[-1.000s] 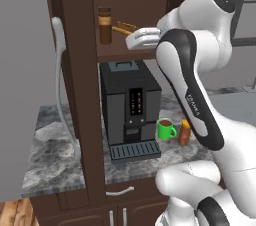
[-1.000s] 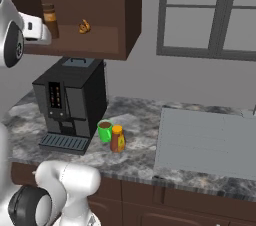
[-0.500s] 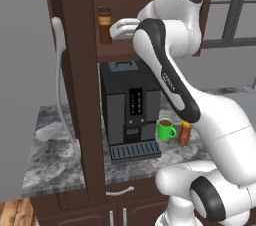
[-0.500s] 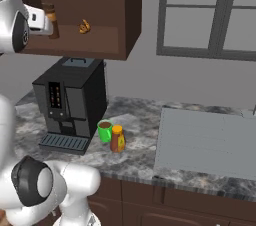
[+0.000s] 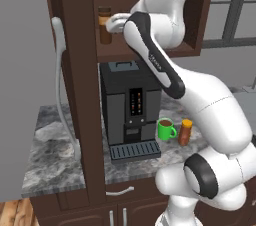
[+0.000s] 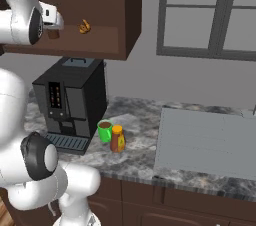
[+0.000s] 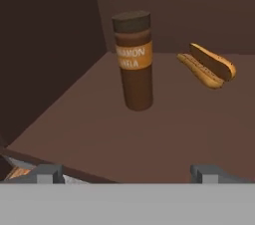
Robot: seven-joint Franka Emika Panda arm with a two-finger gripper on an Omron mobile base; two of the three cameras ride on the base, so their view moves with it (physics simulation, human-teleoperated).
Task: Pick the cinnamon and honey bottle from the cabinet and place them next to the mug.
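Hand (image 7: 124, 171) released, fingers spread. The cinnamon (image 7: 133, 59) stands upright directly ahead on the cabinet (image 5: 80, 95) shelf. Judged rigid, light, smooth-walled; grip mid-body, below the label.

Flat, even rendered light, soft shadows, no glare; cabinet (image 5: 80, 95) interior dim in hand view; slight softness throughout.

Glossy white rounded shells are covering the arm (image 5: 200, 100), with dark grey bands showing at its joints. A black strip bearing small pale lettering is running along one link. Two small grey fingertips (image 7: 47, 173) are showing.
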